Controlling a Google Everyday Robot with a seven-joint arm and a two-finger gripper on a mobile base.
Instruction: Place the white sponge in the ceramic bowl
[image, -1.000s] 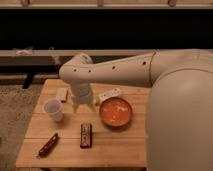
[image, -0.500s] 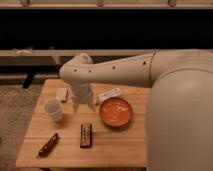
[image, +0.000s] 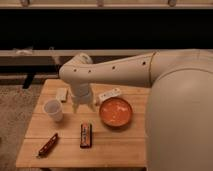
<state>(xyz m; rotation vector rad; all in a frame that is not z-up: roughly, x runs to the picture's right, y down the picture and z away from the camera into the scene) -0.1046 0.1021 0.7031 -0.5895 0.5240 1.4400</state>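
**Operator:** What changed over the last second?

**Spotter:** Nothing you could act on. Your arm and end effector (image: 83, 104) sit in the same spot, left of centre in the frame, well above the bench (image: 117, 147) between the white cup (image: 53, 109) and the ceramic bowl (image: 116, 111). The white sponge (image: 61, 93) hasn't shifted either. It lies flat at upper left of the bench, just up and left of your end effector, and looks untouched.

**Operator:** Is the end effector apart or together?

**Spotter:** It's apart. As I read it, it carries nothing, so the pickup is yet to come and the bowl is empty.

**Operator:** How much room do I have?

**Spotter:** It's tight on the left. The cup stands just below the sponge, and the sponge lies near the bench's back and left edges, so a sideways nudge could push it off. The white bar (image: 110, 94) lies above the bowl, right on your path across. The lower part of the frame holds only the dark packet (image: 86, 135) and the red wrapper (image: 47, 145), both well clear.
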